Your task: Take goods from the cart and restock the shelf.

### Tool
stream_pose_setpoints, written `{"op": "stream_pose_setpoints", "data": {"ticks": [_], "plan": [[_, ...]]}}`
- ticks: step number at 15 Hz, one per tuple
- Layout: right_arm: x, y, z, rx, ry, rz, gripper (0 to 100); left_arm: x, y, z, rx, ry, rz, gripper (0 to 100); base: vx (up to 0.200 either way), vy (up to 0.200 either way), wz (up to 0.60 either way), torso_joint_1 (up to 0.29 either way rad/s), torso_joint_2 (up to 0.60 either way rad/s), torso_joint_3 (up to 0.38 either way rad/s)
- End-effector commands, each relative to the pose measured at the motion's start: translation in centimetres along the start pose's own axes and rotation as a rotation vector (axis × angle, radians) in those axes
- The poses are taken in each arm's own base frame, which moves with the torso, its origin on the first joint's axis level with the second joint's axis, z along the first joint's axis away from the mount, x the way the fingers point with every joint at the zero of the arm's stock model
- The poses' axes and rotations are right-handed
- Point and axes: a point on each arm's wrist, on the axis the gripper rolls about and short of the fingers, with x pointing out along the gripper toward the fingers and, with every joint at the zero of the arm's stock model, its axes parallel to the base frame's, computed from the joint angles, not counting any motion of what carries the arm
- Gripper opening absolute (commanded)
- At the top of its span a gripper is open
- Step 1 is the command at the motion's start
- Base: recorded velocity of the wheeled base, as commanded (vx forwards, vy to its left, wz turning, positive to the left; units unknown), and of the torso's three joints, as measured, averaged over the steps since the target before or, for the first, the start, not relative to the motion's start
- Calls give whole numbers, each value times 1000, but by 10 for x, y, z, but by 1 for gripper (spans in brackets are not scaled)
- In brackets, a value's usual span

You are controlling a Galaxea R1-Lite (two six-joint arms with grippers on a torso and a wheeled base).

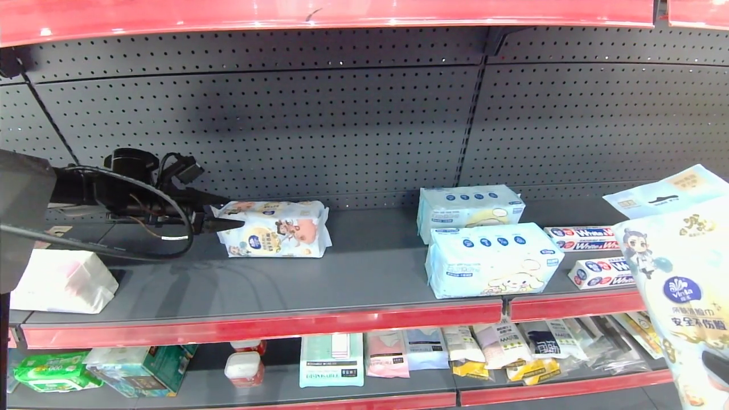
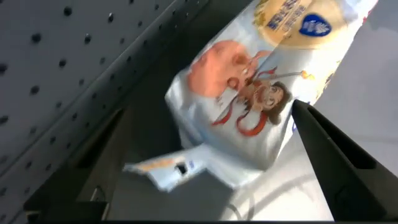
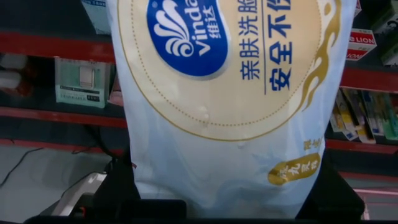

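A white wipes pack with a cartoon print (image 1: 276,228) (image 2: 249,106) lies on the grey shelf (image 1: 342,273), left of centre and close to the pegboard back. My left gripper (image 1: 230,212) is at the pack's left end, open, its fingers spread above and below the crimped end flap. One dark finger (image 2: 329,155) lies alongside the pack in the left wrist view. At the far right my right gripper (image 1: 716,364) is shut on the lower end of a large white and gold pack (image 1: 683,273) (image 3: 230,93), held upright in front of the shelf.
Two pale blue tissue packs (image 1: 467,208) (image 1: 492,259) lie right of centre, with toothpaste boxes (image 1: 581,238) (image 1: 603,273) beside them. A white pack (image 1: 62,282) sits at the shelf's left front. Bare shelf lies between the cartoon pack and the blue packs. The lower shelf (image 1: 342,393) holds several small goods.
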Motion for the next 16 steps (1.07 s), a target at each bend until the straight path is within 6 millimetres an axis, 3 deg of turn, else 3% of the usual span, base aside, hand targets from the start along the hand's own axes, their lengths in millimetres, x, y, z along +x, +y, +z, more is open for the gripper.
{"op": "stream_pose_setpoints", "data": {"ticks": [1, 10, 16], "plan": [[1, 0, 0, -1, 8, 1, 0, 17, 1, -2, 10, -3, -27, 100, 0, 0, 0, 0, 0, 0], [0, 0, -3, -20, 7, -13, 0, 39, -11, 10, -5, -27, -134, 100, 0, 0, 0, 0, 0, 0], [0, -1, 0, -29, 0, -23, 0, 39, -14, 6, -38, -4, -149, 100, 0, 0, 0, 0, 0, 0]]}}
